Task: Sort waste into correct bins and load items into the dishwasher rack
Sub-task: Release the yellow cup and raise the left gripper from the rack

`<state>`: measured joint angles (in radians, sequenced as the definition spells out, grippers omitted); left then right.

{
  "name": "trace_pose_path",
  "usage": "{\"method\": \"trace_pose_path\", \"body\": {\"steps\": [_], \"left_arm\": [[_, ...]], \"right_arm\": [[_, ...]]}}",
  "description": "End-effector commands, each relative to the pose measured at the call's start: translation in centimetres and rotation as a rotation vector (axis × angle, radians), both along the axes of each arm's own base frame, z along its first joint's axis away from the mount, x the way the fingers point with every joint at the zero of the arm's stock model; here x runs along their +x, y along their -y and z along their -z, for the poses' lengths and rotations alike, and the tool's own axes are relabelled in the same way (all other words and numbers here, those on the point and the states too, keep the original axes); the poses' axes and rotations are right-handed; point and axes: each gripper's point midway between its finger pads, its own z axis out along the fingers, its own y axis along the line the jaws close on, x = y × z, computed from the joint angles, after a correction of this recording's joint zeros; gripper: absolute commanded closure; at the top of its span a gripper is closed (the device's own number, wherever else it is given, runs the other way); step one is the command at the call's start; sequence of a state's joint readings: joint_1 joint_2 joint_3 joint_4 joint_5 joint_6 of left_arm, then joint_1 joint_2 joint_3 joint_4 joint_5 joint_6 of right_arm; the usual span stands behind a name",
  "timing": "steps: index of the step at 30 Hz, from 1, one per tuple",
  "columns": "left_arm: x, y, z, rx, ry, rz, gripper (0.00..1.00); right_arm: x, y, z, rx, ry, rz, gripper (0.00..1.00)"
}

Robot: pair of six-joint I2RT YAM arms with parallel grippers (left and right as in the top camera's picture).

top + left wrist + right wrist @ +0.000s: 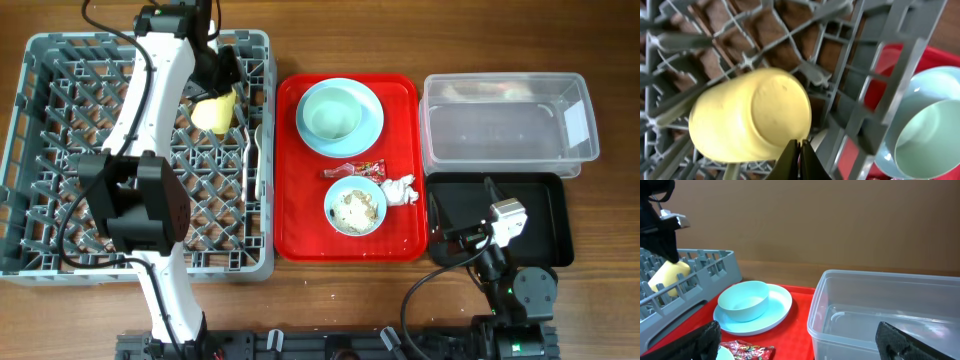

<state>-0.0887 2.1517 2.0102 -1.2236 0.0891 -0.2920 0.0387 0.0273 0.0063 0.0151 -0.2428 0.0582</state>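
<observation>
While left gripper [800, 148] sits closed, empty, yellow cup [750, 120] lies just beside it in rack [860, 75].

The left arm [150, 120] lies across the rack [50, 150], hiding its middle pegs and part of the cup [216, 113]. Right of the rack, the wrist views cut off the bowl [925, 135], wrapper [747, 351] and tub [880, 310]. A white utensil [257, 155] at the rack's right wall is too small to name.

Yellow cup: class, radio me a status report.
Left fingers shut beside yellow cup. Cup tilted in grey rack. Right fingers open, empty. Nothing in the way.
</observation>
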Motion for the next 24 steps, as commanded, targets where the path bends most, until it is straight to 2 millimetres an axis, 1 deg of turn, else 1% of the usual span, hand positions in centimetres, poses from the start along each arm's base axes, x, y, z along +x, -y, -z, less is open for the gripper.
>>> {"method": "trace_pose_path", "body": {"steps": [1, 4, 6, 9, 11, 12, 13, 14, 17, 20, 22, 24], "left_arm": [[-0.6, -1.2, 0.0, 0.046, -0.022, -0.027, 0.96], [-1.9, -1.5, 0.0, 0.061, -0.070, -0.030, 0.96], [-2.7, -2.6, -0.4, 0.120, -0.091, -0.041, 0.96], [-3.8, -4.4, -1.4, 0.210, -0.106, -0.111, 0.96], [-3.8, -4.5, -2.3, 0.207, -0.080, -0.155, 0.96], [-3.6, -4.3, -2.8, 0.192, -0.059, -0.165, 0.96], [-3.1, -3.5, -3.5, 0.150, -0.022, -0.168, 0.96], [-2.1, -2.3, -4.3, 0.092, 0.030, -0.154, 0.96], [0.3, -0.8, -4.9, 0.052, 0.132, -0.138, 0.96], [2.1, -0.1, -4.3, 0.042, 0.182, -0.130, 0.96], [3.0, 0.0, -3.1, 0.042, 0.184, -0.129, 0.96], [3.1, -0.2, -1.9, 0.056, 0.162, -0.131, 0.96]], "right_arm": [[0.0, -0.2, 0.0, -0.003, 0.003, -0.008, 0.00], [0.0, -0.2, 0.0, -0.003, 0.003, -0.008, 0.00], [0.0, -0.2, 0.0, -0.003, 0.003, -0.008, 0.00], [0.0, -0.2, 0.0, -0.003, 0.003, -0.008, 0.00], [0.0, -0.2, 0.0, -0.003, 0.003, -0.008, 0.00], [0.0, -0.2, 0.0, -0.003, 0.003, -0.008, 0.00], [0.0, -0.2, 0.0, -0.003, 0.003, -0.008, 0.00], [0.0, -0.2, 0.0, -0.003, 0.003, -0.008, 0.00], [0.0, -0.2, 0.0, -0.003, 0.003, -0.008, 0.00], [0.0, -0.2, 0.0, -0.003, 0.003, -0.008, 0.00], [0.0, -0.2, 0.0, -0.003, 0.003, -0.008, 0.00], [0.0, -0.2, 0.0, -0.003, 0.003, -0.008, 0.00]]}}
